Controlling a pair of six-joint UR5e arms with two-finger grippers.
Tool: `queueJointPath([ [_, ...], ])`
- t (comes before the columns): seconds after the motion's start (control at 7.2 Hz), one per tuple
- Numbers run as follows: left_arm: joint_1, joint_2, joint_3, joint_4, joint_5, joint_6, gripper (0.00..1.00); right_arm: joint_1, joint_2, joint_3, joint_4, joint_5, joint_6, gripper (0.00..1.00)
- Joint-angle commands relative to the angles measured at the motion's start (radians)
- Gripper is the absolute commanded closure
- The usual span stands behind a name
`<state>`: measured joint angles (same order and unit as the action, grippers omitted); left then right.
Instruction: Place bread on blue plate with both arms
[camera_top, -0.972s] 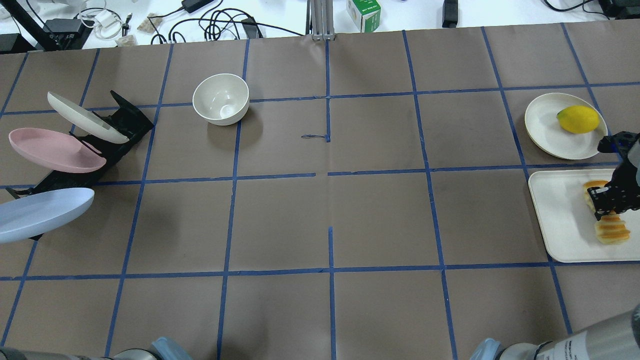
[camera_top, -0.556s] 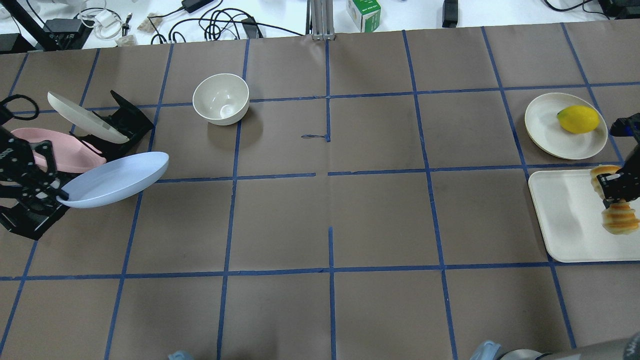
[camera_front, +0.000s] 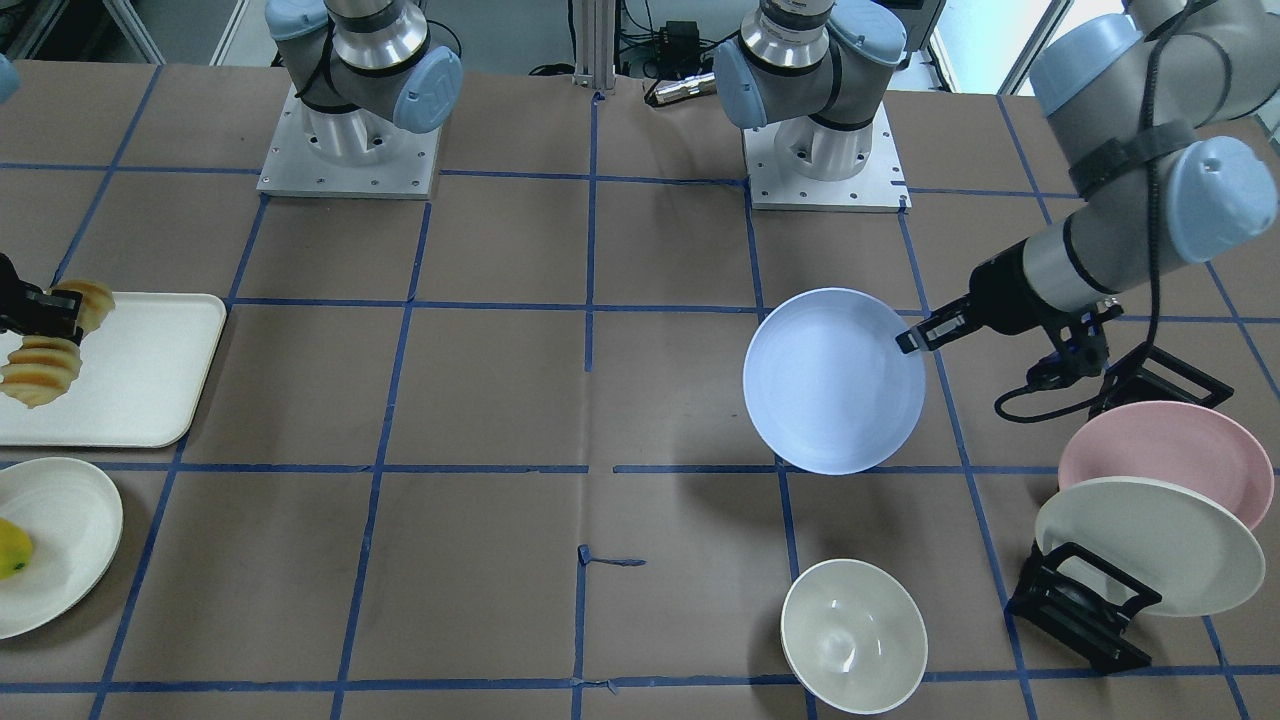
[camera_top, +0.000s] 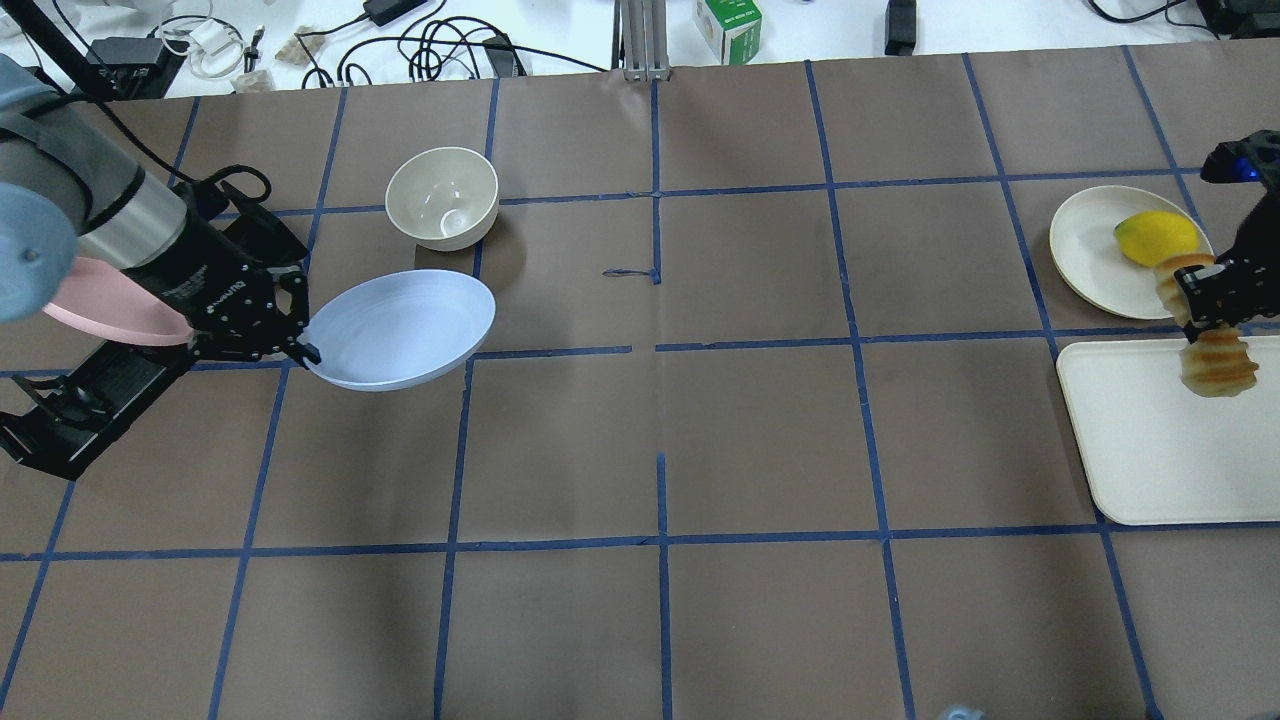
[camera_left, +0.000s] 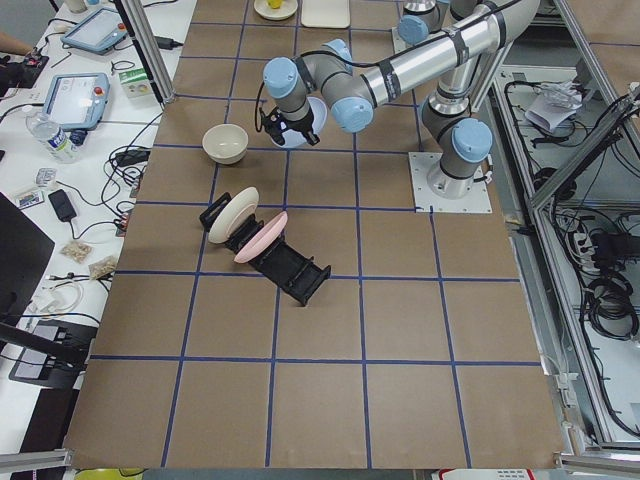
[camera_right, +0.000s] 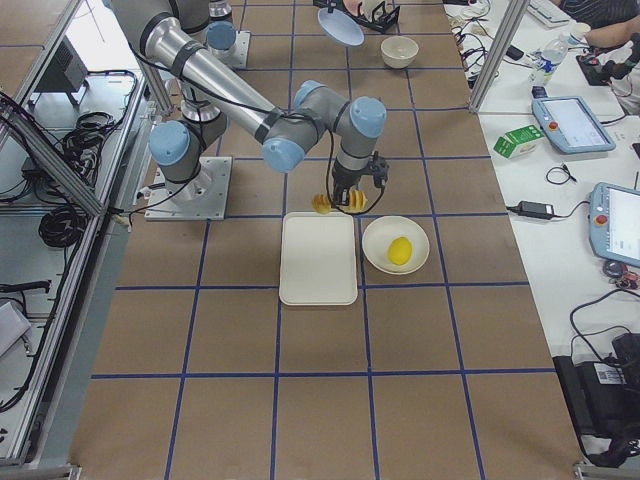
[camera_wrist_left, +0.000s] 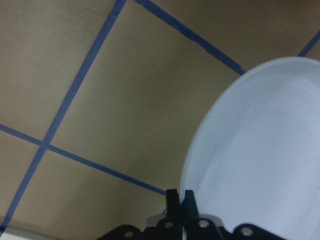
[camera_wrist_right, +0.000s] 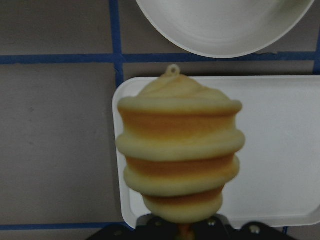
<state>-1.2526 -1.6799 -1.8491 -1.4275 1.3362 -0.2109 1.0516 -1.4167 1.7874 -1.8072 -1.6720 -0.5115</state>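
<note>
The bread (camera_top: 1220, 360) is pinched at mid-length by the right end effector (camera_top: 1212, 292) above the far edge of the tray (camera_top: 1130, 450), its long axis crosswise to a leftward path. The blue plate (camera_top: 400, 328), gripped at its rim by the left end effector (camera_top: 308, 352), is held well apart to the left. A bowl (camera_top: 442, 197) stands just beyond the plate.

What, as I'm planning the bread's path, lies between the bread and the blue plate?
Beyond the white tray beneath the bread, only bare taped table up to the blue plate, as the overhead view shows.
</note>
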Motion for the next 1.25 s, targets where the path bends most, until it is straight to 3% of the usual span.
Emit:
queueJointPath([
  [0.0,-0.178,-0.029,-0.106,0.322,-0.034,-0.254,1.00,0.117,-0.022,-0.022,0.102,0.055,0.133,1.00],
  [0.56,-0.468,-0.116,-0.205,0.723,-0.023,-0.539,1.00,0.454,-0.105,-0.023,0.095,0.100,0.548,1.00],
  [0.83,-0.504,-0.179,-0.225,0.775,-0.014,-0.544,1.00,0.615,-0.087,-0.016,-0.028,0.101,0.668,1.00],
  [1.11,-0.511,-0.219,-0.220,0.789,-0.012,-0.533,0.98,0.697,-0.027,-0.016,-0.067,0.106,0.686,1.00],
])
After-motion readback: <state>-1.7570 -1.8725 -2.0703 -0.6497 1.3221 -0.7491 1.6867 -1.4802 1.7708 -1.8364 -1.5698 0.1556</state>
